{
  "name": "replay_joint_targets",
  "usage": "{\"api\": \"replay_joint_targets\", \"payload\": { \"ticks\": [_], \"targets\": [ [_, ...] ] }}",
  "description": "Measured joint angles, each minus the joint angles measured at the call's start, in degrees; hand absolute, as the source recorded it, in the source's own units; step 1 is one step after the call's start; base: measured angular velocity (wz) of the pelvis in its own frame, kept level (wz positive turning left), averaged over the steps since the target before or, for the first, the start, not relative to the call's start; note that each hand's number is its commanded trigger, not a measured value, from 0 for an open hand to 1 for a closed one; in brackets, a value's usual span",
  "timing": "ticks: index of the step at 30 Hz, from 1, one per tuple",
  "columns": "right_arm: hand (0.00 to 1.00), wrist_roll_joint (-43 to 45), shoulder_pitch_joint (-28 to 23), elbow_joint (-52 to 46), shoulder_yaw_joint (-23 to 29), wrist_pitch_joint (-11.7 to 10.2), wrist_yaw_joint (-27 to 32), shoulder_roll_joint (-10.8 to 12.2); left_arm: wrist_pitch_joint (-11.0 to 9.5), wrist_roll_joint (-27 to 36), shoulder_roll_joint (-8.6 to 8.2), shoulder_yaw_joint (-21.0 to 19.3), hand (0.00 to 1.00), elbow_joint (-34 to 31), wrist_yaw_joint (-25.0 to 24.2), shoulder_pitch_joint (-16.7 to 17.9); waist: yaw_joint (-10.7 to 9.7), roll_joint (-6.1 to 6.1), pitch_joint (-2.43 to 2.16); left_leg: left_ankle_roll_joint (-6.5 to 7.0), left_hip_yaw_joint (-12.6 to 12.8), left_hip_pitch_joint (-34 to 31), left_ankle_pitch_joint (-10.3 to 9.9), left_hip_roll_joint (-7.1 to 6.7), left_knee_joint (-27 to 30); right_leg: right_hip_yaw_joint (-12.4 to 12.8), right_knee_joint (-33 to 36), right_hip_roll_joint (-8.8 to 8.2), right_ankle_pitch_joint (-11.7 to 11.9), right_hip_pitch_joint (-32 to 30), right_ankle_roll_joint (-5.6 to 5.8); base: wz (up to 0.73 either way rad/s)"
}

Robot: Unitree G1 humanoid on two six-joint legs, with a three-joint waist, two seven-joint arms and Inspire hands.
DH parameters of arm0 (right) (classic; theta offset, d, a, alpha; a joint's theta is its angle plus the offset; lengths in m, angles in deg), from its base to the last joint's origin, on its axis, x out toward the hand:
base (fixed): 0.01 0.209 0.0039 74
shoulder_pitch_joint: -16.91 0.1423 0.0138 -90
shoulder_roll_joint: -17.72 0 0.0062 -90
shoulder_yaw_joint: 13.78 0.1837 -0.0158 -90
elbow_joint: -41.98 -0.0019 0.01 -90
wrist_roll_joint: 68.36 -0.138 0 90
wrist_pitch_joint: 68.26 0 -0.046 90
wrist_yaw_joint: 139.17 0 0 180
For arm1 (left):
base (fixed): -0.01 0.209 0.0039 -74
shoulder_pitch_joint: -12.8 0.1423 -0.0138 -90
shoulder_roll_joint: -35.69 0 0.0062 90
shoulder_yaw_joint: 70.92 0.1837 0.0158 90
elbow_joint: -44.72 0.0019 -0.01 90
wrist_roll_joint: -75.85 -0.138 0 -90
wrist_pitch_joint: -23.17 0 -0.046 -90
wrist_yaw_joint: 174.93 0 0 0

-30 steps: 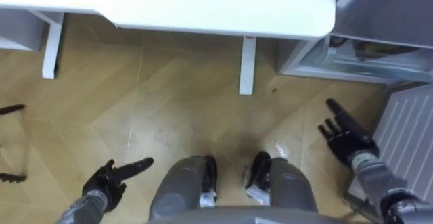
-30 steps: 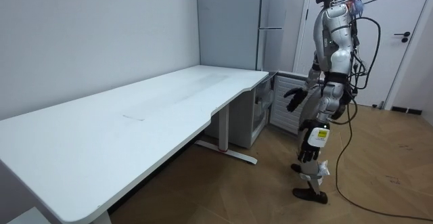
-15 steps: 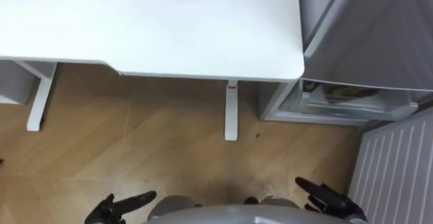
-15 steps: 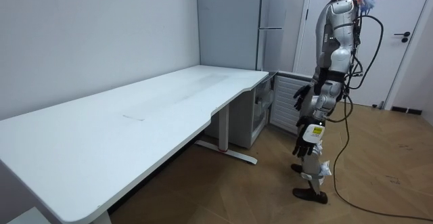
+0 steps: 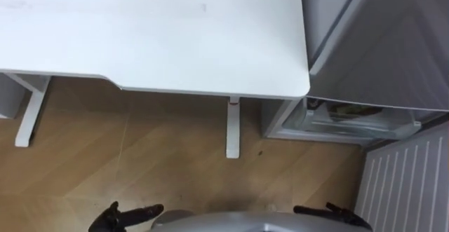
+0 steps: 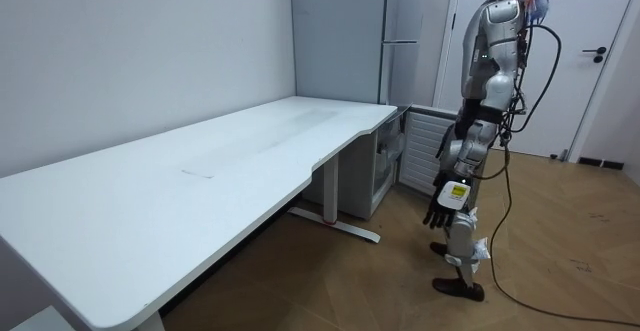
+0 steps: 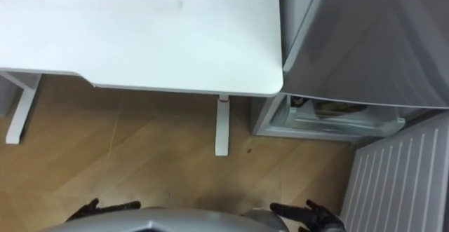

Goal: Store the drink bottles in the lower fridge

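Left hand [image 5: 128,215] and right hand [image 5: 328,210] hang loosely spread, empty, before the lower fridge [image 5: 351,116]; its open door [image 5: 410,183] could snag the right.

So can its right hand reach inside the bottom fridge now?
Probably not yet. The right hand is at waist height by its side, and the open lower fridge sits further ahead. Nothing blocks it, though.

The robot's black left hand [image 5: 130,214] and black right hand [image 5: 330,212], a second ago spread over the pale wooden floor [image 5: 140,165], have sunk to the bottom edge of the eye views. In the room view the robot has straightened up beside the long white desk [image 6: 250,161]. The arm it held forward at waist height is still at that height, its hand now turned down.
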Motion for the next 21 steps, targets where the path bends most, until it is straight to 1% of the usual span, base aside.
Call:
{"api": "replay_joint_targets", "payload": {
  "ticks": [2,3,5,8,11,12,14,15,16,17,18,19,20,21],
  "targets": [
    [0.00,0.74,-0.09,0.93,0.54,0.04,0.16,0.03,0.35,-4.19,0.01,-0.48,0.00,0.03,0.09,0.42,-0.11,-0.10,0.02,-0.05,-0.22,1.08,0.03,-0.02,-0.53,-0.49,-0.78,0.02,0.04,1.43,0.07,0.10],
    [0.00,0.97,-0.12,0.96,0.55,0.06,0.18,0.06,0.43,-5.21,0.01,-0.51,0.00,0.02,0.17,0.41,-0.23,0.06,0.01,-0.06,-0.38,1.14,0.03,-0.03,-0.51,-0.67,-0.78,0.02,0.04,1.58,0.07,0.12],
    [0.00,0.98,-0.10,1.28,0.54,0.06,0.33,0.14,0.84,-10.02,-0.01,-1.78,0.00,0.00,1.10,-0.38,-0.43,-0.12,0.02,-0.06,-0.70,1.39,0.04,-0.07,-0.60,-0.83,-0.91,0.02,0.04,1.91,0.07,0.07],
    [0.00,1.43,-0.04,1.17,0.51,0.08,0.53,0.17,1.18,-13.83,0.00,-2.52,0.00,-0.17,2.52,-0.77,-0.50,-0.23,-0.01,-0.06,-0.61,1.61,0.04,-0.06,-0.70,-0.71,-0.87,0.07,0.04,1.99,0.07,-0.02],
    [0.00,1.44,-0.05,0.78,0.37,0.08,1.15,0.30,1.40,-15.32,0.00,-2.48,0.00,-0.14,4.22,-0.64,-0.84,-0.34,0.03,-0.06,-0.22,2.01,0.04,-0.02,-0.79,-0.48,-0.80,0.16,0.04,2.11,0.07,-0.06],
    [0.00,1.47,-0.04,0.78,0.37,0.08,1.31,0.32,1.42,-15.39,-0.03,-2.48,0.00,-0.13,4.50,-0.57,-0.89,-0.49,-0.02,-0.06,-0.20,2.06,0.04,-0.02,-0.79,-0.44,-0.80,0.17,0.05,2.09,0.06,-0.06],
    [0.00,1.59,0.29,0.90,0.38,0.08,2.44,0.32,1.42,-15.38,-0.02,-2.51,0.00,-0.12,5.04,-0.52,-0.86,-0.80,-0.01,-0.06,0.28,2.75,0.05,0.02,-0.94,0.36,-0.69,0.15,0.07,2.11,0.05,-0.12],
    [0.00,1.76,0.55,0.93,0.42,0.07,2.86,0.32,1.41,-15.38,-0.02,-2.50,0.00,-0.11,5.14,-0.45,-0.89,-1.04,0.11,-0.09,0.38,2.89,0.06,0.02,-1.11,0.57,-0.67,0.15,0.07,2.13,0.05,-0.11],
    [0.00,2.20,0.63,0.96,0.52,0.06,3.68,0.32,1.40,-15.40,0.01,-2.49,0.00,-0.07,5.51,-0.30,-1.21,-1.30,0.41,-0.10,0.40,2.91,0.09,0.01,-1.29,0.57,-0.68,0.14,0.07,2.18,0.05,-0.05],
    [0.00,3.18,0.66,0.89,0.69,0.03,4.32,0.28,1.28,-15.63,0.04,-2.56,0.00,-0.09,5.90,-0.37,-1.37,-1.75,0.35,-0.10,0.41,2.83,0.12,0.01,-1.33,0.58,-0.64,0.13,0.07,2.17,0.05,0.00],
    [0.00,4.00,0.73,0.82,1.08,0.03,4.56,0.28,1.15,-15.86,0.10,-2.57,0.00,-0.09,6.01,-0.41,-1.44,-1.92,0.25,-0.11,0.41,2.77,0.17,0.01,-1.36,0.57,-0.60,0.13,0.07,2.11,0.05,0.00],
    [0.00,5.33,0.94,0.73,2.24,0.03,5.07,0.27,1.03,-16.55,0.15,-2.57,0.00,-0.11,6.29,-0.48,-1.58,-2.07,0.14,-0.11,0.53,2.75,0.26,0.01,-1.41,0.61,-0.59,0.12,0.08,1.99,0.04,0.00],
    [0.00,6.38,1.08,0.10,4.04,0.05,5.56,0.11,0.99,-16.89,0.15,-2.60,0.00,-0.14,6.30,-0.53,-1.94,-2.60,0.15,-0.12,0.72,2.71,0.27,0.05,-1.42,0.71,-0.50,0.15,0.09,1.86,0.02,-0.03],
    [0.00,6.75,1.10,-0.57,5.46,0.05,5.75,0.01,0.97,-16.92,0.15,-2.70,0.00,-0.20,6.24,-0.49,-2.16,-2.65,0.11,-0.13,0.76,2.76,0.27,0.07,-1.42,0.73,-0.50,0.17,0.09,1.89,0.01,-0.05]
  ]
}}
